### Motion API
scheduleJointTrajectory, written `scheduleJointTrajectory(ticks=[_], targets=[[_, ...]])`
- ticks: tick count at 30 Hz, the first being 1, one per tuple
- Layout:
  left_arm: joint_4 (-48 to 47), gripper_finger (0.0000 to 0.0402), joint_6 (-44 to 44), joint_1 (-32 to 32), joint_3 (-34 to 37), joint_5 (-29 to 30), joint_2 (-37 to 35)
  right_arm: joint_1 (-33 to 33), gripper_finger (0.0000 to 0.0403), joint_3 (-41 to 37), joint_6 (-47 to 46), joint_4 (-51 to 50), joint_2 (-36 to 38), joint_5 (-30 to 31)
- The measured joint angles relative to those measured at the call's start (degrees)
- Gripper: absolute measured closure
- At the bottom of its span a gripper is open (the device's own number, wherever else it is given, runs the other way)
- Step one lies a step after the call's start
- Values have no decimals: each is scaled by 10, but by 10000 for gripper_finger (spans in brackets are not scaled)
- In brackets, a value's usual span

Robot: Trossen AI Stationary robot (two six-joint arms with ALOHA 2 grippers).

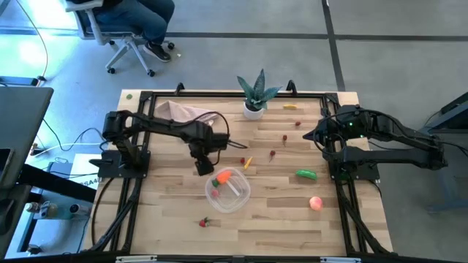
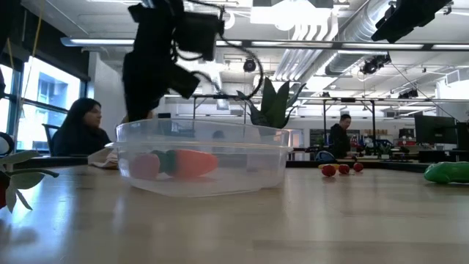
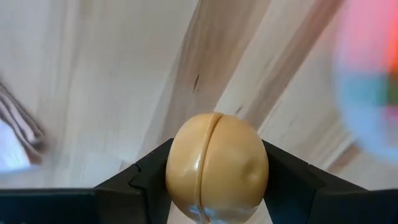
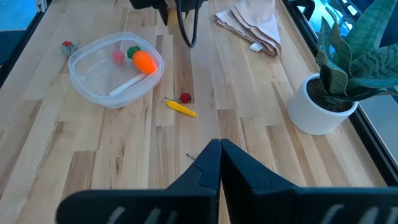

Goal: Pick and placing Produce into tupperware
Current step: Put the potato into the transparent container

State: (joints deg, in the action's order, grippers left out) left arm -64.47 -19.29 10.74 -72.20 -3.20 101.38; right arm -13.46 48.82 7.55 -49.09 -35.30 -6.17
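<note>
Jaws of the left gripper (image 3: 216, 186) clamped on a round, tan, glossy toy fruit (image 3: 216, 167) with a seam down its middle, pressed at both flanks; jaws of the right gripper (image 4: 220, 163) pressed together on nothing.

High view: left gripper (image 1: 202, 165) hanging over the pale wooden table (image 1: 175, 223), just beside the shallow round clear plastic tub (image 1: 228, 191) on its left-arm side. Inside the tub, an orange toy carrot (image 1: 223, 176) with green top. Right gripper (image 1: 310, 136) parked near the right edge, well apart from the tub. Loose on the boards: a green toy cucumber (image 1: 306, 174), a pink toy peach (image 1: 315, 203), a small yellow banana (image 1: 291, 107) by the far edge, and tiny red pieces between plant and tub.

Low view: tub (image 2: 201, 158) resting flat, carrot (image 2: 192, 163) lying on its bottom, left arm dark above and behind.

Left wrist view: fruit filling the gap between the fingers, bare wood beneath, a blurred pink-and-green shape off to one side.

Right wrist view: tub (image 4: 81, 79) far ahead, with carrot (image 4: 144, 61) inside.

Likely light, hard and slick plastic; a rounded body apt to squirt out, so best pinched across its widest middle, as here.
</note>
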Motion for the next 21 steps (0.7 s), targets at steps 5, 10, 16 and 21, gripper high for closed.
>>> scheduleJointTrajectory(ticks=[5,10,16,21], targets=[[4,209,11,-17,-64,-1,0,0,402,0,0,0,0,0],[49,209,25,-56,-119,-11,0,0,402,0,0,0,0,0],[136,209,46,-115,-143,-17,-1,0,402,0,0,0,0,0],[157,209,56,-150,-144,15,13,0,402,0,0,0,0,0]])
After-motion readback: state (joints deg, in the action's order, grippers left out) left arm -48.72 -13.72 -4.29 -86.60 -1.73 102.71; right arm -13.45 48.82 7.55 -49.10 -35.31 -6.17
